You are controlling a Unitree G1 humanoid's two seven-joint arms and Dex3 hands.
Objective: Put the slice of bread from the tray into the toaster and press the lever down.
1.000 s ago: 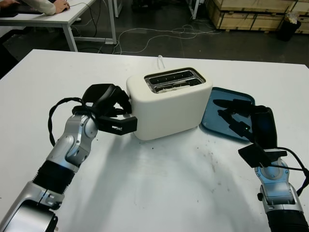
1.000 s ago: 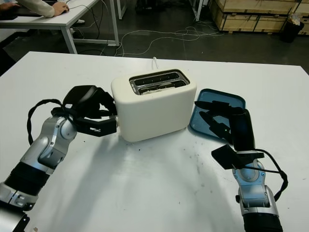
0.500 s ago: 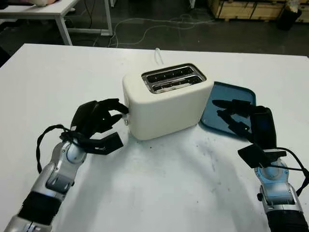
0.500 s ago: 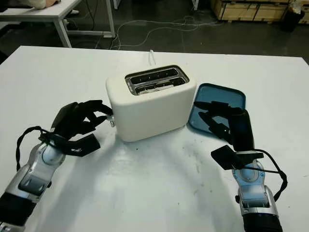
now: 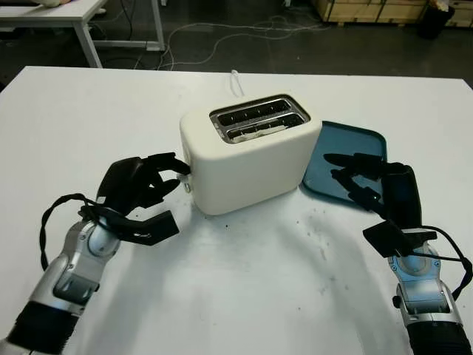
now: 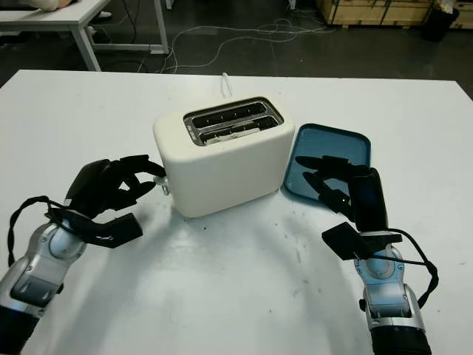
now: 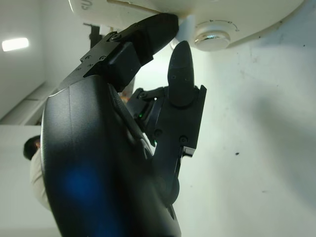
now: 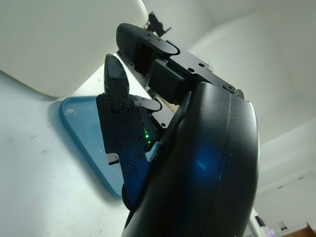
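The cream toaster (image 5: pixel 251 159) stands mid-table, its two slots facing up. Something pale sits low in the near slot (image 5: pixel 260 130); I cannot tell if it is the bread. My left hand (image 5: pixel 166 174) is at the toaster's left end, open, with its fingertips (image 7: pixel 178 54) reaching the small lever (image 5: pixel 185 169) beside a round dial (image 7: pixel 213 37). The blue tray (image 5: pixel 358 148) lies right of the toaster with nothing on its visible part. Over the tray's near edge is my right hand (image 5: pixel 355 176), open; the tray (image 8: pixel 74 123) shows under its fingers.
A white cord (image 5: pixel 236 78) runs from the back of the toaster across the white table (image 5: pixel 244 296). Past the far edge are floor cables and another table (image 5: pixel 66 11) at the back left. Wooden crates (image 5: pixel 369 9) stand at the back right.
My left hand has drawn back from the toaster's end, toward me and to the left; now just the fingertips are at the lever. The right hand has stayed over the tray.
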